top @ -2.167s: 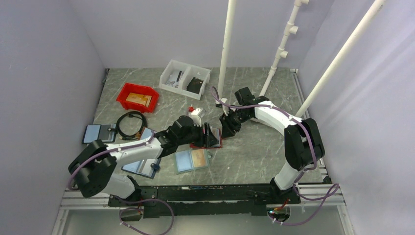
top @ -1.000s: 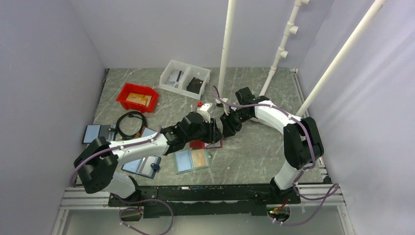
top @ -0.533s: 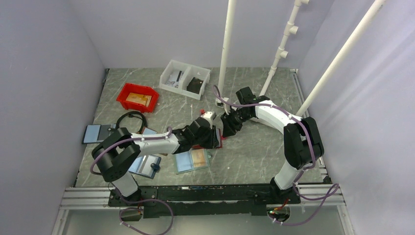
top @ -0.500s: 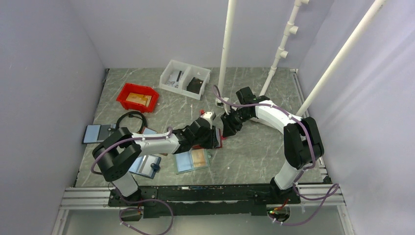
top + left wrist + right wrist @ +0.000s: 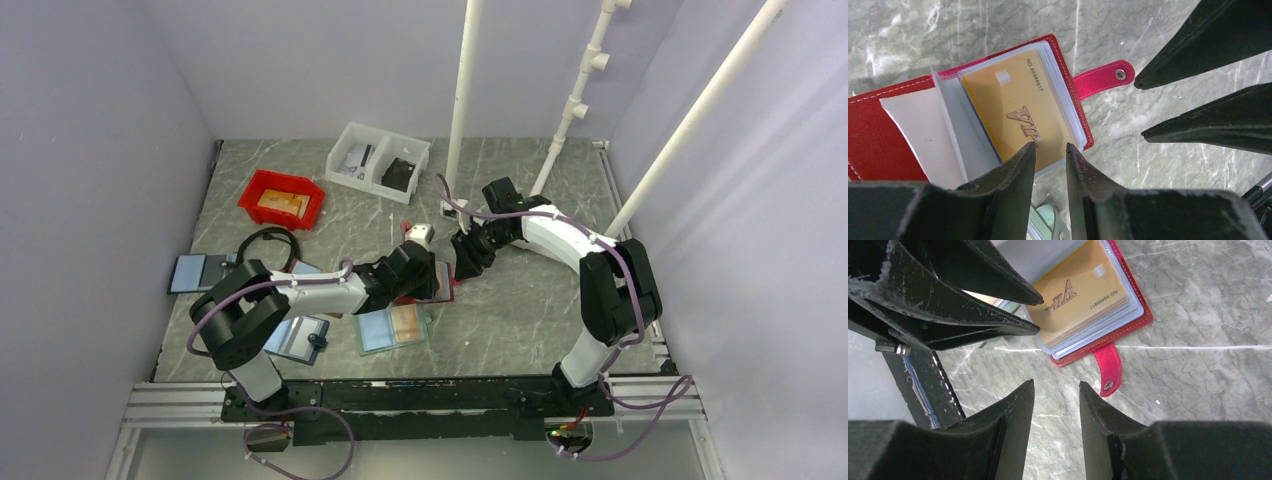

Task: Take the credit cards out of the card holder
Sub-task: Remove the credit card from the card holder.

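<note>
The open card holder [image 5: 870, 145] lies just beyond your left gripper [image 5: 1050, 146] tips, tab [image 5: 1109, 371] toward the right gripper [image 5: 1056, 384]. Both finger pairs parted, empty. Several holders, one credit card [image 5: 1018, 117] showing in the red one

Red card holder [image 5: 870, 145], gold credit card [image 5: 1015, 115], grey marbled table [image 5: 1128, 130].

A high rear camera overlooks the table [image 5: 520, 305]; both wrist cameras look closely down, sharing the card holder [image 5: 870, 142].
</note>
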`<state>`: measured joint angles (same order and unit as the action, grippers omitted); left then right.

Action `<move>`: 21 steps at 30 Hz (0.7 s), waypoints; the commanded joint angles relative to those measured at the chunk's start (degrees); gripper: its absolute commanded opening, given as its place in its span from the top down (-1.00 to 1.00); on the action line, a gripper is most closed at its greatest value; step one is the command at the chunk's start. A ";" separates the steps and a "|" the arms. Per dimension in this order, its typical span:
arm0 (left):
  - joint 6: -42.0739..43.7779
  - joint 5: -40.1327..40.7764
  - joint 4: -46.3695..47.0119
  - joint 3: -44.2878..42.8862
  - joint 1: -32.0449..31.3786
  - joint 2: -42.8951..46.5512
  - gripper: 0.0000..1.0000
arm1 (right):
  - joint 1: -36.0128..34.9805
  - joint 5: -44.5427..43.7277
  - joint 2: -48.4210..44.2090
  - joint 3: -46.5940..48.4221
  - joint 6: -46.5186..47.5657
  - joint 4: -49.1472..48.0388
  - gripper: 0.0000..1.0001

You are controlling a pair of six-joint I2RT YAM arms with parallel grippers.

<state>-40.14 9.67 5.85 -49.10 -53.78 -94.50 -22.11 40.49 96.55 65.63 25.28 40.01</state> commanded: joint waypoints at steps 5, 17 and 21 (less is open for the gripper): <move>-1.03 2.48 0.29 1.59 1.40 2.74 0.29 | 0.05 0.29 0.69 2.22 0.03 -0.96 0.18; -1.79 0.50 -0.14 3.07 4.16 3.96 0.12 | -1.15 0.30 1.00 2.14 0.12 -1.06 0.18; -2.52 0.31 -0.65 3.46 4.91 4.62 0.08 | -1.49 0.30 1.35 2.23 0.07 -1.08 0.18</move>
<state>-41.23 10.35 4.97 -46.15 -49.63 -92.42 -23.09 40.49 97.51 65.63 25.28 40.01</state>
